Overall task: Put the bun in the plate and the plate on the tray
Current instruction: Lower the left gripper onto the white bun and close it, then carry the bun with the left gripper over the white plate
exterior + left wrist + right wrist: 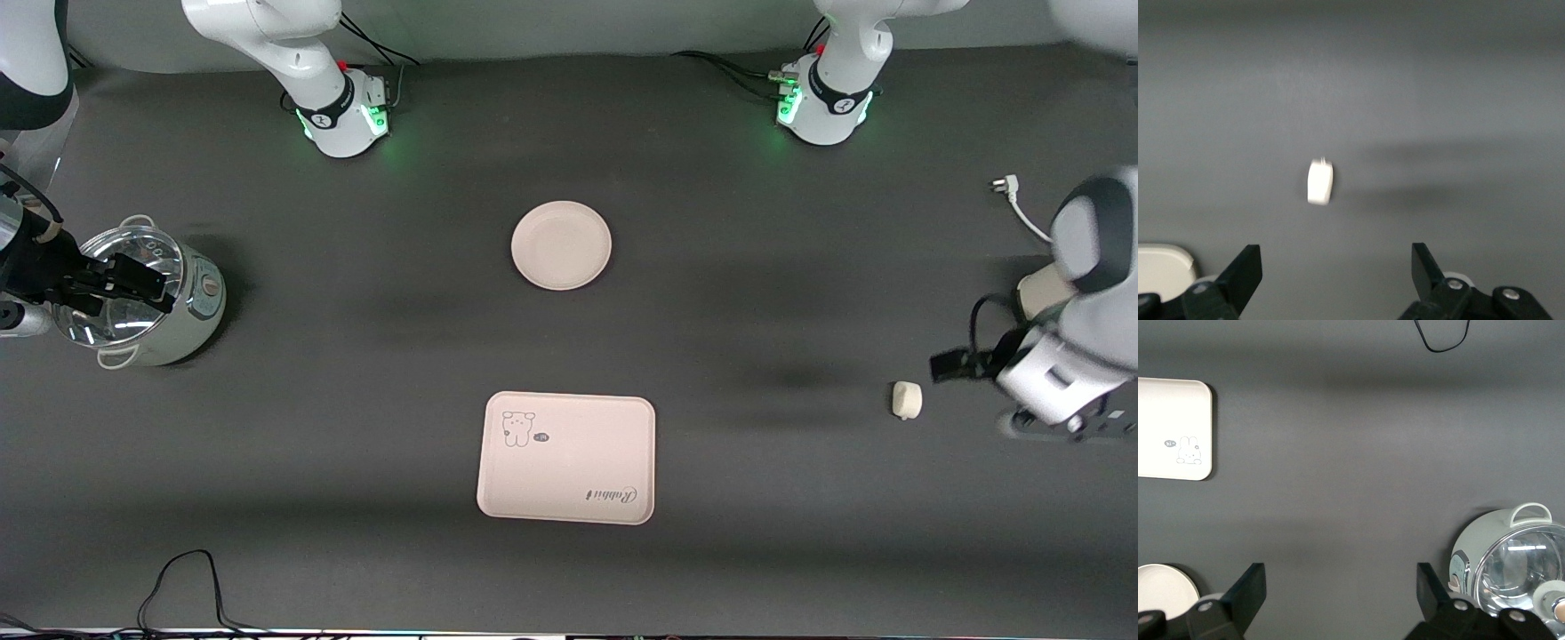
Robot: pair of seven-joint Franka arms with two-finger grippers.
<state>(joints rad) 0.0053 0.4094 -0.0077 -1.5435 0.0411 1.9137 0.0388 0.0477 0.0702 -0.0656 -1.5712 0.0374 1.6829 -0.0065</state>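
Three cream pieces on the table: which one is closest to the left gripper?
The bun, the small rounded lump at the left arm's end of the table, beside the left gripper. The plate and tray lie mid-table.

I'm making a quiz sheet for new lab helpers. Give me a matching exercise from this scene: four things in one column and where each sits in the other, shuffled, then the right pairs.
Things:
1. bun
2. plate
3. tray
4. pot

Places:
A. mid-table, nearest the front camera
B. at the right arm's end of the table, under the right claw
C. mid-table, nearer the robots' bases
D. on the cloth at the left arm's end, beside the open left claw

Pairs: 1-D, 2-C, 3-A, 4-B
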